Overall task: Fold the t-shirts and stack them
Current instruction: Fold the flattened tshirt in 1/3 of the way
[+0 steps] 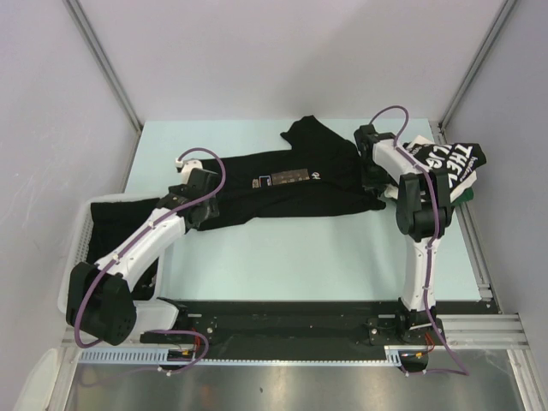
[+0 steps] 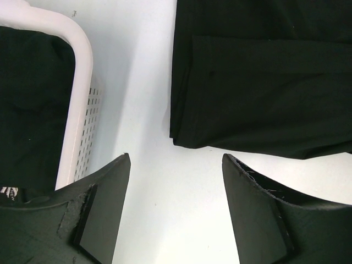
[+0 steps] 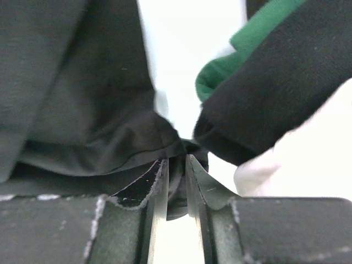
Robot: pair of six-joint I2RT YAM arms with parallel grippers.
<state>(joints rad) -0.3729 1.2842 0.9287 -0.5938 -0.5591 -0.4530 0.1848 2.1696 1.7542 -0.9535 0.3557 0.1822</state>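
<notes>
The right pincer [image 3: 171, 181] has its jaws almost together, with only a thin gap. A fold of black cloth sits between the tips, but I cannot tell if they press it or only touch it. This cloth is the right end of the black t-shirt [image 1: 291, 184], the one with the small orange-white print, which lies as a long band across the upper middle of the top view. Just right of that pincer, at the upper right, rests a folded t-shirt with white lettering [image 1: 449, 158], with some green cloth [image 3: 242, 49] at its edge.

The left pincer [image 2: 175, 209] is wide open and holds nothing. It hangs over the bare table; the left end of the band is just above it in its own view, apart from the fingers. The white basket [image 1: 75, 257] at the lower left has more black shirts [image 1: 111, 223] inside.

I judge the task is partway through: several shirts seem done, one is half folded, and the rest wait in the basket.
</notes>
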